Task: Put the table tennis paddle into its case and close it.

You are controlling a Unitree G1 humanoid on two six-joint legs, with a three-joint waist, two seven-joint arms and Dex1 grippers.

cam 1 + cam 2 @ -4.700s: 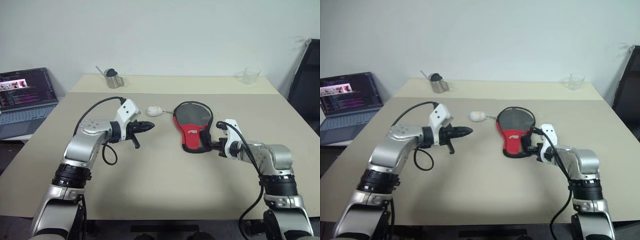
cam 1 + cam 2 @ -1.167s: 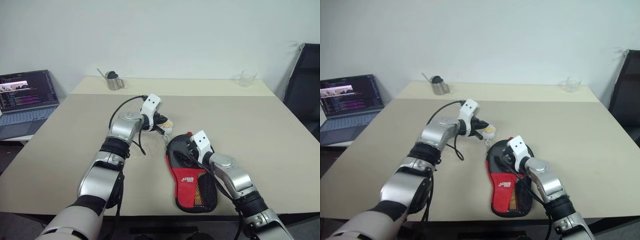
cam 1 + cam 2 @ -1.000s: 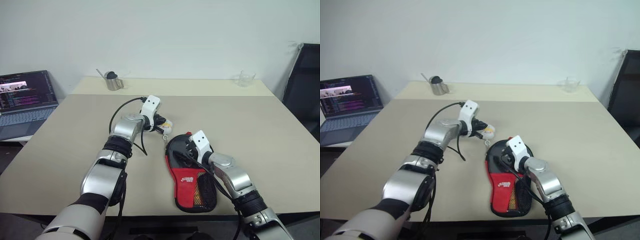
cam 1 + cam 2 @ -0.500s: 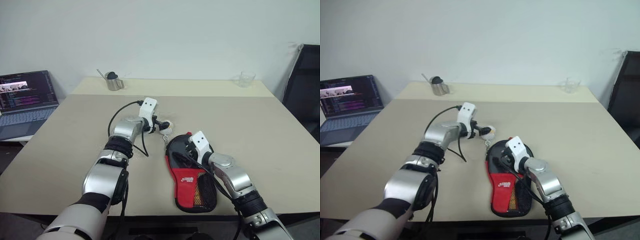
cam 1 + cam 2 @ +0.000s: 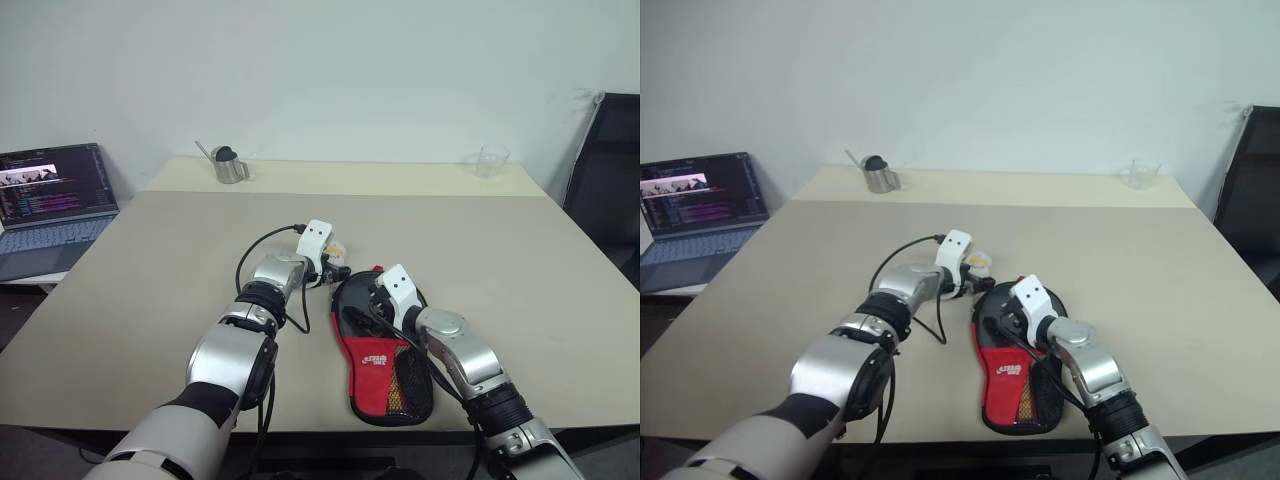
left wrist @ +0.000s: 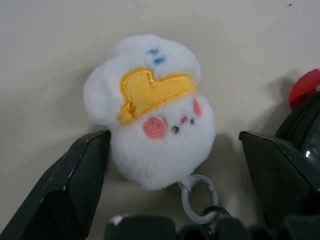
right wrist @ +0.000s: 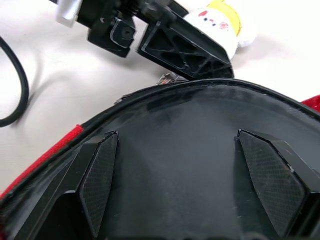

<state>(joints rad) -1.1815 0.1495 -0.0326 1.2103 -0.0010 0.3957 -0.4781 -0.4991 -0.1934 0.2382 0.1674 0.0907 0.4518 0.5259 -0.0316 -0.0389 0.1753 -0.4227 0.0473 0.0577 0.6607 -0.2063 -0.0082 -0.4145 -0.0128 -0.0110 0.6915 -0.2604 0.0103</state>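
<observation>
Judging the case (image 5: 385, 355), lying at the table's (image 5: 560, 300) near edge, soft and floppy, I'd pinch its stiffer zip rim; left gripper (image 6: 175, 165) spread around a plush charm (image 6: 152, 107), right gripper (image 7: 190, 170) released over its head.

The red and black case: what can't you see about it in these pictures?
- The case: whether the paddle is inside cannot be told; its fabric covers it in the eye views.
- Its zip: the right arm and right pincer lie over the round end.
- Right wrist view: the case runs off the picture's edges.
- The plush toy: the left pincer partly hides it in the eye views.
</observation>
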